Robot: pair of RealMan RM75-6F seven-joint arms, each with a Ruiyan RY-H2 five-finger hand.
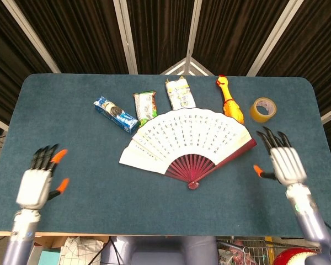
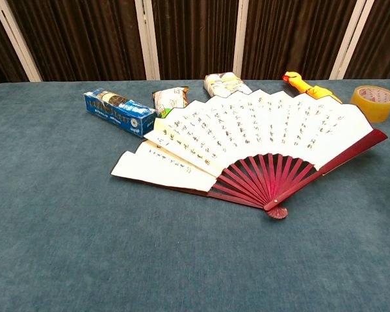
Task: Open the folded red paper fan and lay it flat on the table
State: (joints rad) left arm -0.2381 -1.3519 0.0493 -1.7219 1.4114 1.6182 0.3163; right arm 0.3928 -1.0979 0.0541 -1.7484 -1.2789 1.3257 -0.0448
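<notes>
While the fan lies spread on the table, status reads as follows:

Fan position: the red paper fan [image 1: 188, 139] lies fully opened and flat near the middle of the table [image 1: 171, 212], pivot toward the robot, paper arc toward the far edge.
Left hand: the left hand [image 1: 37, 183] hovers near the front-left table edge, well apart from the fan, fingers spread, holding nothing.
Right hand: the right hand [image 1: 284, 160] sits just right of the fan's right guard stick, not touching it, fingers spread, holding nothing.
Step in hand: judged as release and withdrawal; the opening and laying look complete.
Next move: likely none on the fan; the arms need only clear the table without brushing the right guard stick.
Head view only: both hands and their clearance from the fan.
Chest view only: the low side angle, showing the fan resting on the cloth, with neither hand in frame.
Neighbours: blue biscuit pack [image 1: 115, 114], snack packet [image 1: 145, 104], rubber chicken [image 1: 230, 99], tape roll [image 1: 263, 109] along the far side.
</notes>
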